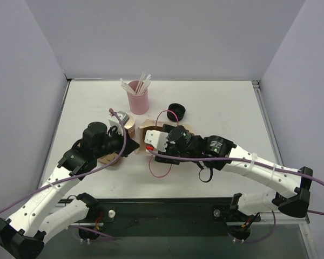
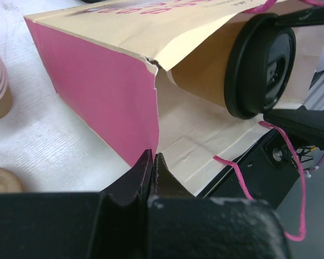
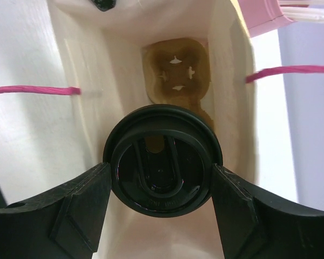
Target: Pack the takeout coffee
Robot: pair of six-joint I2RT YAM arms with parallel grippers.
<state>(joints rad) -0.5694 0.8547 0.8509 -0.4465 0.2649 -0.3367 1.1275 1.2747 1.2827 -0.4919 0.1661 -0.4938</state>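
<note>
The takeout coffee, a brown paper cup (image 2: 200,75) with a black lid (image 3: 162,162), is held on its side in the open mouth of the pink-and-cream paper bag (image 2: 102,81). My right gripper (image 3: 161,174) is shut on the cup at the lid, one finger (image 3: 78,208) on each side. My left gripper (image 2: 153,157) is shut on the lower edge of the bag's mouth, where the pink side wall meets the cream lining. In the top view both grippers meet over the bag (image 1: 146,128), which they mostly hide.
A brown pulp cup carrier (image 3: 175,70) lies deep inside the bag. The pink cup of straws (image 1: 137,97) stands behind the bag. A loose black lid (image 1: 176,111) lies to the right of it. A stack of paper cups (image 1: 129,125) stands next to my left gripper.
</note>
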